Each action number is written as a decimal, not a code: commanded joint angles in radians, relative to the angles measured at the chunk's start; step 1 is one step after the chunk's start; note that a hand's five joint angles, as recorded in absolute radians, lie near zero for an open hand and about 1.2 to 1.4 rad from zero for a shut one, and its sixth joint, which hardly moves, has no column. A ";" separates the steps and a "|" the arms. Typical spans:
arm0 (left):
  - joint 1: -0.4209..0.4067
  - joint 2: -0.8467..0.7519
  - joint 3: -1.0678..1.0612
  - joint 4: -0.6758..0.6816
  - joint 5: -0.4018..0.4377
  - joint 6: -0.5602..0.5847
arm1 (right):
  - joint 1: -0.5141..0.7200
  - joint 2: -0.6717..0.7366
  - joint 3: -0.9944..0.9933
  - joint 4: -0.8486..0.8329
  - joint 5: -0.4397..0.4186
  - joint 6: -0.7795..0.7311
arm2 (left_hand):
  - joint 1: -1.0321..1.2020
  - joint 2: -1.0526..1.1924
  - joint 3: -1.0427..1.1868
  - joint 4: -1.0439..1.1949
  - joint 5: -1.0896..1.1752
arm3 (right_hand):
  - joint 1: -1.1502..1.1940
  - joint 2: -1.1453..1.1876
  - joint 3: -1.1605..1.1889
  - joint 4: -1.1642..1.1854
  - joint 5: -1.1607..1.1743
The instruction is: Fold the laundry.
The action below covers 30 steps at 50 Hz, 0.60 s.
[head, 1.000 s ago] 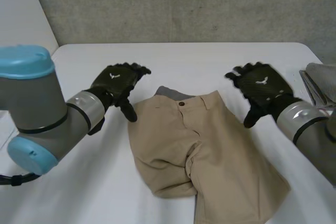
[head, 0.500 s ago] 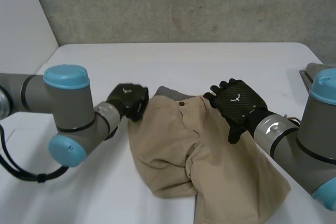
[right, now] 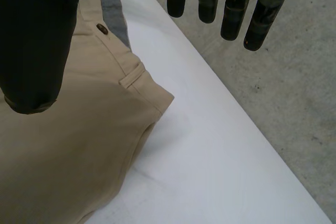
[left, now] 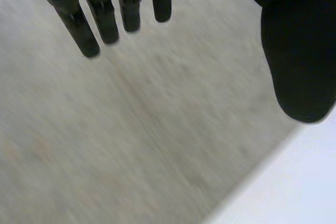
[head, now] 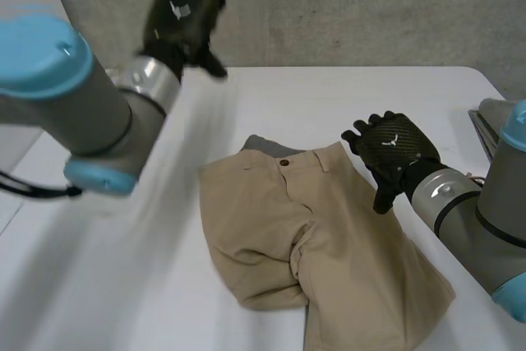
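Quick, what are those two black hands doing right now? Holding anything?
Left hand: open, holding nothing, up in the air.
Right hand: open, holding nothing, by the waistband corner of the tan shorts.

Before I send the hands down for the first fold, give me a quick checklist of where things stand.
1. Left hand empty: ok, fingers straight, holding nothing.
2. Left hand near khaki shorts: not ok, high in front of the wall.
3. Right hand empty: ok, fingers straight.
4. Right hand placed: ok, over the waistband corner.
5. Shorts flat: not ok, one leg bunched.
6. Grey cloth apart from shorts: ok.
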 commanded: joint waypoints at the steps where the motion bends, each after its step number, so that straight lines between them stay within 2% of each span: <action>1: 0.029 -0.085 -0.132 -0.131 0.021 -0.002 | -0.017 0.001 0.005 0.001 -0.006 0.003 | -0.026 -0.089 -0.097 -0.095 -0.105 | 0.036 -0.044 -0.041 -0.059 -0.068; 6: 0.043 -0.172 -0.134 -0.213 0.038 -0.002 | -0.017 0.002 0.007 0.001 -0.005 0.001 | 0.020 -0.043 -0.050 -0.049 -0.058 | 0.036 -0.044 -0.041 -0.059 -0.068; 14: 0.046 -0.233 -0.100 -0.221 0.101 -0.004 | -0.021 0.002 0.017 0.001 -0.006 0.003 | 0.076 0.013 0.006 0.007 -0.002 | 0.036 -0.044 -0.041 -0.059 -0.068; 19: 0.044 -0.281 -0.062 -0.227 0.105 -0.002 | -0.021 0.004 0.022 0.000 -0.008 0.003 | 0.193 0.130 0.123 0.124 0.115 | 0.036 -0.044 -0.041 -0.059 -0.068; 20: 0.043 -0.289 -0.056 -0.227 0.105 -0.002 | -0.021 0.004 0.022 0.000 -0.008 0.003 | 0.249 0.186 0.178 0.180 0.171 | 0.036 -0.044 -0.041 -0.059 -0.068; 23: 0.043 -0.310 -0.034 -0.227 0.102 -0.004 | -0.021 0.002 0.024 0.000 -0.005 0.003 | 0.767 0.705 0.697 0.699 0.689 | 0.036 -0.044 -0.041 -0.059 -0.068; 24: 0.043 -0.312 -0.025 -0.223 0.089 -0.002 | -0.023 0.002 0.025 0.000 -0.005 0.003 | 1.118 1.055 1.047 1.049 1.040 | 0.036 -0.044 -0.041 -0.059 -0.068; 25: 0.044 -0.310 -0.018 -0.221 0.082 -0.002 | -0.023 0.004 0.025 0.000 -0.005 0.003 | 1.191 1.128 1.120 1.122 1.112 | 0.036 -0.044 -0.041 -0.059 -0.068; 27: 0.044 -0.303 -0.007 -0.220 0.062 0.004 | -0.023 0.004 0.025 0.000 -0.005 0.003 | 1.191 1.129 1.121 1.123 1.113 | 0.036 -0.044 -0.041 -0.059 -0.068; 30: 0.052 -0.266 0.030 -0.204 -0.026 0.007 | -0.023 0.004 0.024 0.000 -0.006 0.001 | 1.191 1.129 1.121 1.123 1.113 | 0.036 -0.044 -0.041 -0.059 -0.068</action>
